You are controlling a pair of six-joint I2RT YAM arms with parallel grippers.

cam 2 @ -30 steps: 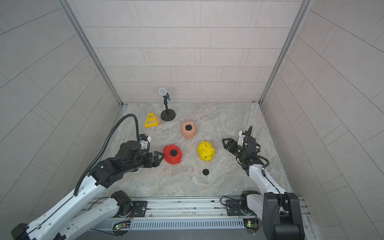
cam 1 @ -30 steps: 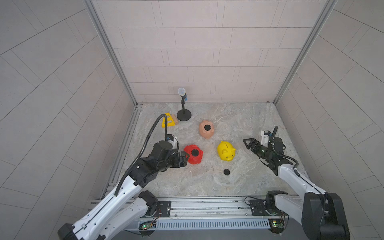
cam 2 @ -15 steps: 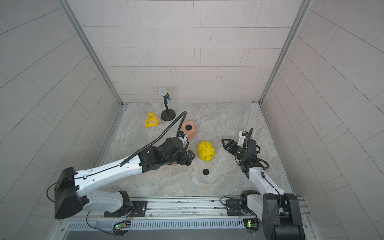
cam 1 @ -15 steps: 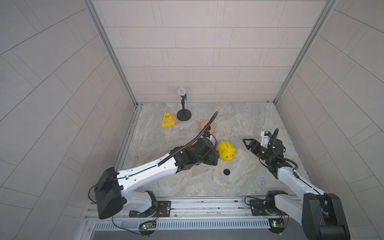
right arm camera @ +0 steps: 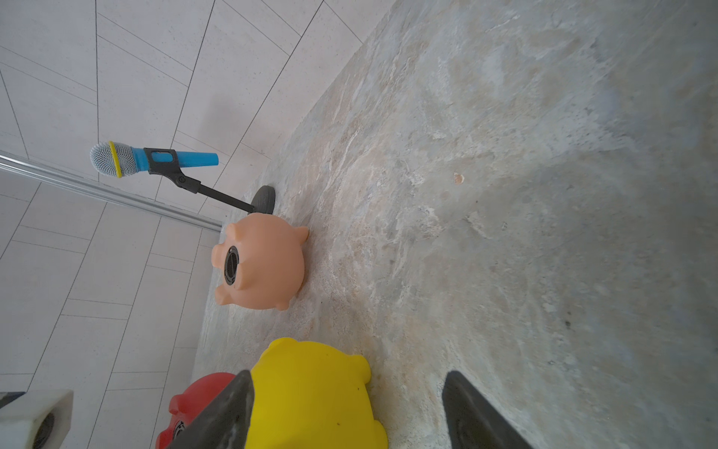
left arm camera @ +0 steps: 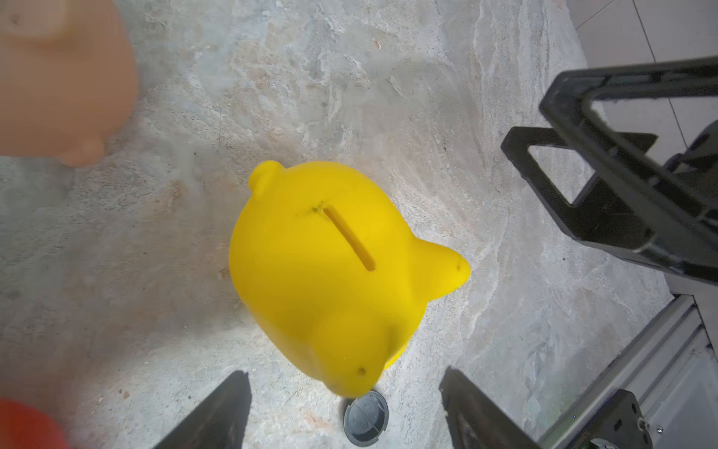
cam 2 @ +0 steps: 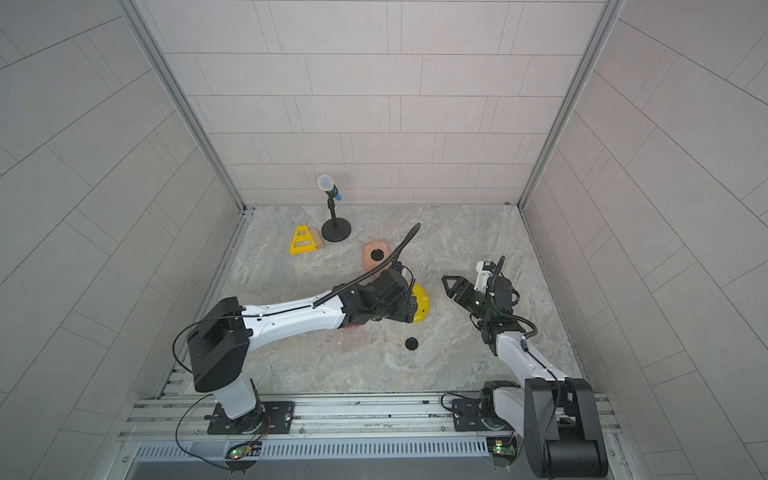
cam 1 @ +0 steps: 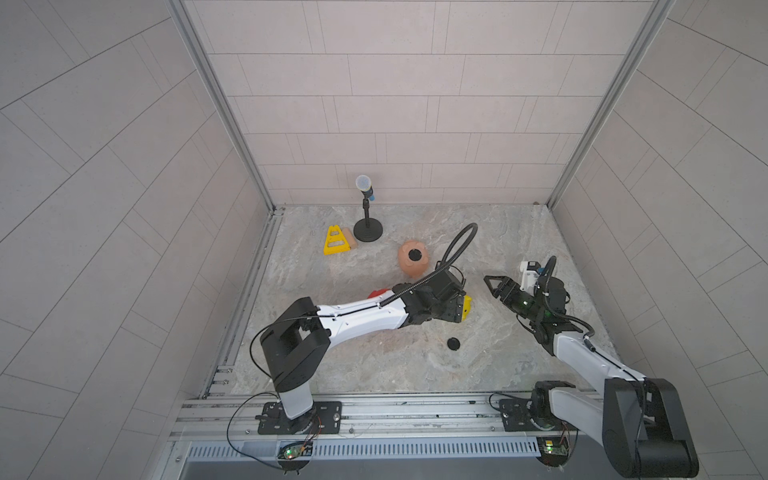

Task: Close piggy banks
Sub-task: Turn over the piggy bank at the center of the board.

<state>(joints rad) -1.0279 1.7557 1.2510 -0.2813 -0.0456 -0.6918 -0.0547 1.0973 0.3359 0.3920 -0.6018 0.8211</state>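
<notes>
I am hovering my left end effector (left arm camera: 342, 373), jaws wide and empty, over the yellow piggy bank (left arm camera: 322, 264) standing slot-up on the tabletop (left arm camera: 155, 272); next, I judge, gripping and overturning it to expose the belly hole for the loose black plug (left arm camera: 365, 418).

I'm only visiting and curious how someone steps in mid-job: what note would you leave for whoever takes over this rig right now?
Left end effector: open, empty, hanging over the yellow pig.
Right end effector: open, empty, beside that pig and apart from it.
Done: the peach pig lies belly up with a black plug seated in its hole. The red pig is mostly hidden from above but looks plugged too.
Left: the yellow pig stands slot up, belly hole out of sight. One loose plug lies on the table nearby, probably meant for it.
</notes>
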